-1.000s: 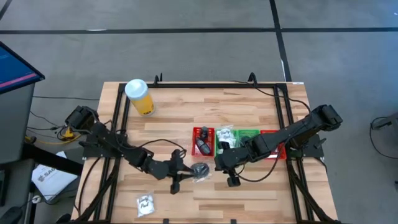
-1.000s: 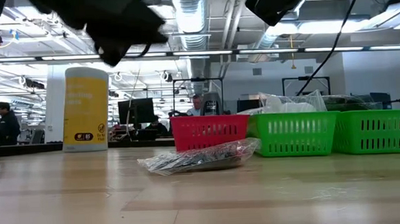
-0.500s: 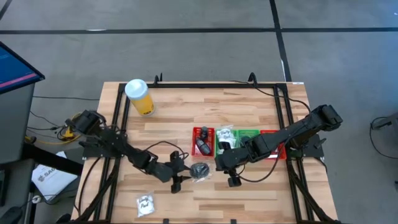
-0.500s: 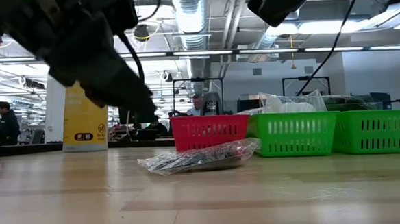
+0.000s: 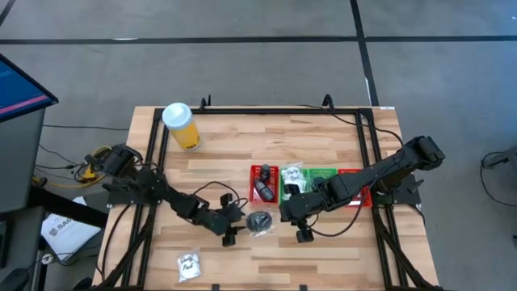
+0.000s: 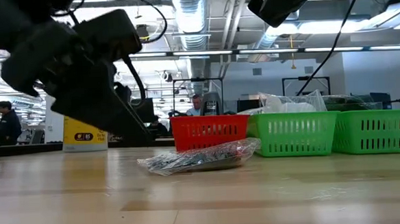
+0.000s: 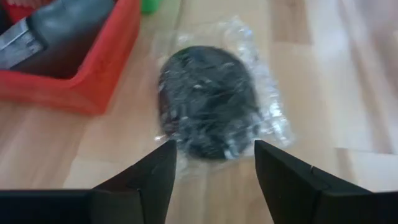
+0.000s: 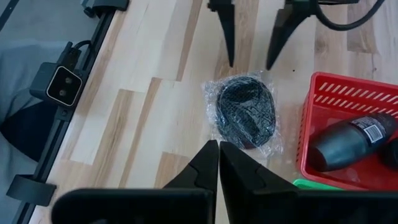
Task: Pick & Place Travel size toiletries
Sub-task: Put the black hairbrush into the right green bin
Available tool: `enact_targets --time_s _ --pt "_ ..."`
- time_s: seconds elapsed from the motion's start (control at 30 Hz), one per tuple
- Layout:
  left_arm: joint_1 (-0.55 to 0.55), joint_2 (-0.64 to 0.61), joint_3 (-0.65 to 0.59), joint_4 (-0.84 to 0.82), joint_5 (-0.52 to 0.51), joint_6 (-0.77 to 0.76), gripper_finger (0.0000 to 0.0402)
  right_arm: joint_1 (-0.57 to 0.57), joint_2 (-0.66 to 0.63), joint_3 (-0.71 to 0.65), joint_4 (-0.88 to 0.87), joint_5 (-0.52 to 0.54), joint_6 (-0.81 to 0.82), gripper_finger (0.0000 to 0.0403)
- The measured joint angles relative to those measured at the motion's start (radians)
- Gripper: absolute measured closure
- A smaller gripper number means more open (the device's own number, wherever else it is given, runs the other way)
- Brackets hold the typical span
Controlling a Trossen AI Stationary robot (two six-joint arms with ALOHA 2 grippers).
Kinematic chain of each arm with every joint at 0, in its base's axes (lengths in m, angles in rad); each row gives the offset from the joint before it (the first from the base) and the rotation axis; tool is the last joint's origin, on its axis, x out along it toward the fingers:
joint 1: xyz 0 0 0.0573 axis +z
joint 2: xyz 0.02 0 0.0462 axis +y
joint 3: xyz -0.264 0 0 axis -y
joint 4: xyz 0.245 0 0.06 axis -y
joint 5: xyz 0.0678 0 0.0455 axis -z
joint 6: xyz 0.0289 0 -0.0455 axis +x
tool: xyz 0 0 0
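A clear bag with one round black item lies flat on the wooden table just in front of the red tray (image 5: 254, 171); it also shows in the left wrist view (image 7: 208, 109) and the low view (image 6: 199, 158). My left gripper (image 7: 214, 152) is open and low over the table, its fingertips just short of the bag's left end and apart from it. My right gripper (image 8: 217, 152) is shut and empty, hovering to the right of the bag (image 8: 245, 112). A white sachet (image 5: 190, 264) lies near the table's front edge.
A yellow cylinder with a white lid (image 5: 182, 125) stands at the far left. The red tray holds a dark bottle (image 8: 348, 146); of the green trays (image 5: 317, 174) to its right, the nearer holds white sachets and the other something dark. Black frame rails (image 5: 153, 153) run along the table's sides.
My left gripper has come down toward the table and closer to the clear bag, staying open. The bag has not moved.
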Motion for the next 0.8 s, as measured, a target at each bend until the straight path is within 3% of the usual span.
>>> enact_targets --time_s 0.4,0.8 --pt "0.034 0.001 -0.049 -0.008 0.0 0.002 0.0148 0.0 0.0 0.0 -0.003 0.0 0.0 0.0395" --pt "0.039 0.031 -0.048 -0.005 0.021 0.028 0.0147 0.0 0.0 0.0 -0.003 0.0 0.0 0.0395"
